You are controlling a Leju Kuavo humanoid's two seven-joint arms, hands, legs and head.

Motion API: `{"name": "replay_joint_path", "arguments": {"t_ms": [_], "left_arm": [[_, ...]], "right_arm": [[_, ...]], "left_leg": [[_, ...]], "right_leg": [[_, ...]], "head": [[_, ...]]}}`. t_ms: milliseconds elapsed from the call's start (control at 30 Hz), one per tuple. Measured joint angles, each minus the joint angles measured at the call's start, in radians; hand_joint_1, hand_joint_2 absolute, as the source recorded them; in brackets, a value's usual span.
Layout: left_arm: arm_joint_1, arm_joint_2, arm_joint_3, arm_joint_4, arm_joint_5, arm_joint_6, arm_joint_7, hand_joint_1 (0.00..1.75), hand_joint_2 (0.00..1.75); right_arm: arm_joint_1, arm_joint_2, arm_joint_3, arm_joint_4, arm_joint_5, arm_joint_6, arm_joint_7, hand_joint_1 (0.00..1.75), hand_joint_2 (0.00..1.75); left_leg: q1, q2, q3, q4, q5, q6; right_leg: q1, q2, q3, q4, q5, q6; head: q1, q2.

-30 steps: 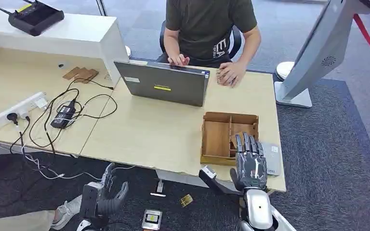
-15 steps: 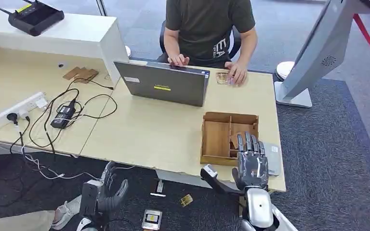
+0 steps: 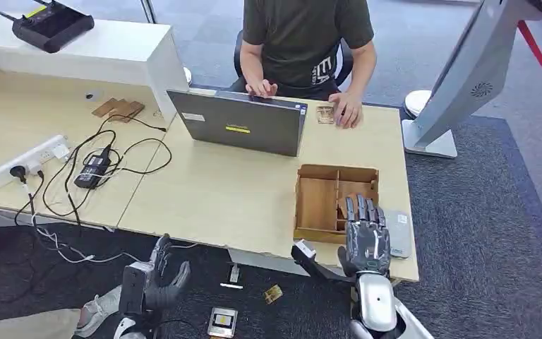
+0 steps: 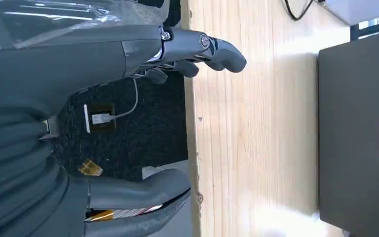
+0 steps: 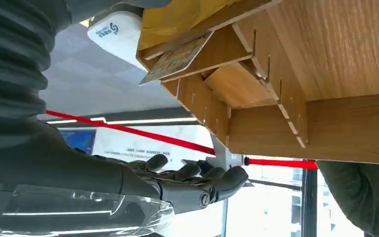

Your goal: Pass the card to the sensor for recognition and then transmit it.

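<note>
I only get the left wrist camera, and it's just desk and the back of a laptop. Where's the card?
Observer: A card leans inside one compartment of the wooden box; the right wrist view shows it.
Operator: Is the other hand holding it?
Observer: No. The right hand hovers flat over that box, fingers stretched out, holding nothing.
Operator: What's next to the box?
Observer: A flat grey device lies on the desk right beside the box, near the desk's edge.
</note>
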Motion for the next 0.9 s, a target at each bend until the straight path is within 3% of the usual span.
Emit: {"name": "replay_joint_path", "arguments": {"t_ms": [367,400,433,467,700,733,900], "left_arm": [[0.007,-0.024,0.040,0.005,-0.047,-0.039,0.018,0.00,1.75],[0.008,-0.027,0.046,0.006,-0.053,-0.043,0.020,0.00,1.75],[0.008,-0.028,0.048,0.006,-0.056,-0.046,0.021,0.00,1.75],[0.008,-0.029,0.051,0.006,-0.056,-0.051,0.023,0.00,1.75],[0.011,-0.040,0.074,0.010,-0.053,-0.075,0.030,0.00,1.75],[0.012,-0.041,0.076,0.011,-0.053,-0.077,0.030,0.00,1.75],[0.015,-0.045,0.088,0.012,-0.050,-0.087,0.030,0.00,1.75]], "right_arm": [[0.005,0.001,-0.021,-0.001,-0.016,0.025,0.001,0.02,1.75],[0.009,0.001,-0.024,-0.002,-0.018,0.030,0.003,0.17,1.75],[0.011,0.001,-0.026,-0.006,-0.018,0.036,0.003,0.58,1.75],[0.012,0.001,-0.027,-0.006,-0.022,0.045,0.004,1.52,1.75],[0.018,0.004,-0.028,-0.006,-0.061,0.105,0.006,1.55,1.75],[0.019,0.004,-0.028,-0.006,-0.065,0.111,0.006,1.62,1.75],[0.018,0.009,-0.028,-0.006,-0.084,0.138,0.006,1.59,1.75]], "left_leg": [[0.000,0.000,0.000,0.000,0.000,0.000],[0.000,0.000,0.000,0.000,0.000,0.000],[0.000,0.000,0.000,0.000,0.000,0.000],[0.000,0.000,0.000,0.000,0.000,0.000],[0.000,0.000,0.000,0.000,0.000,0.000],[0.000,0.000,0.000,0.000,0.000,0.000],[0.000,0.000,0.000,0.000,0.000,0.000]], "right_leg": [[0.000,0.000,0.000,0.000,0.000,0.000],[0.000,0.000,0.000,0.000,0.000,0.000],[0.000,0.000,0.000,0.000,0.000,0.000],[0.000,0.000,0.000,0.000,0.000,0.000],[0.000,0.000,0.000,0.000,0.000,0.000],[0.000,0.000,0.000,0.000,0.000,0.000],[0.000,0.000,0.000,0.000,0.000,0.000]], "head": [[0.000,0.000],[0.000,0.000],[0.000,0.000],[0.000,0.000],[0.000,0.000],[0.000,0.000],[0.000,0.000]]}}
